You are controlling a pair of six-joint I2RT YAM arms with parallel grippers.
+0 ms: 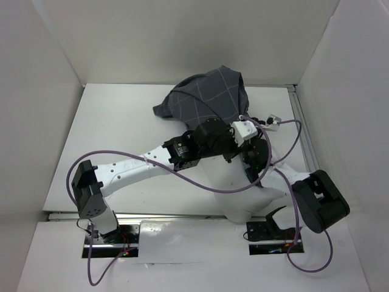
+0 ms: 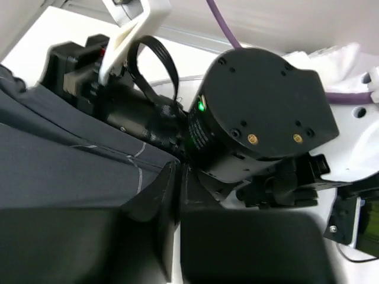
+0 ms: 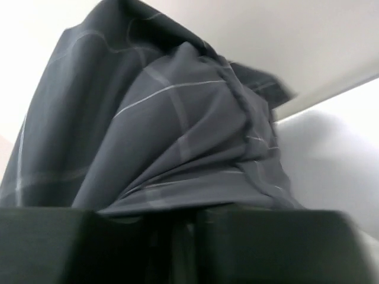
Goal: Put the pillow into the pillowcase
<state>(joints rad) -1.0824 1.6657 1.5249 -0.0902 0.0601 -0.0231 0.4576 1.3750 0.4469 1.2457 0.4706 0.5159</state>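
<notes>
The dark grey checked pillowcase (image 1: 209, 97) is bunched up at the back middle of the table, pulled over the far end of the white pillow (image 1: 234, 193). The pillow's near part lies bare under both arms. My left gripper (image 2: 176, 177) is shut, pinching a fold of the pillowcase (image 2: 59, 165) edge. In the right wrist view the pillowcase (image 3: 177, 130) rises as a tall heap and drapes over my right gripper (image 3: 183, 216). Its fingers stand close together under the cloth, and the blur hides whether they grip it.
White walls box in the table (image 1: 121, 121) at the back and on both sides. Purple cables (image 1: 200, 182) loop across the pillow between the arms. The right arm's black motor housing (image 2: 260, 106) sits right beside my left gripper. A metal rail (image 1: 301, 128) runs along the table's right edge.
</notes>
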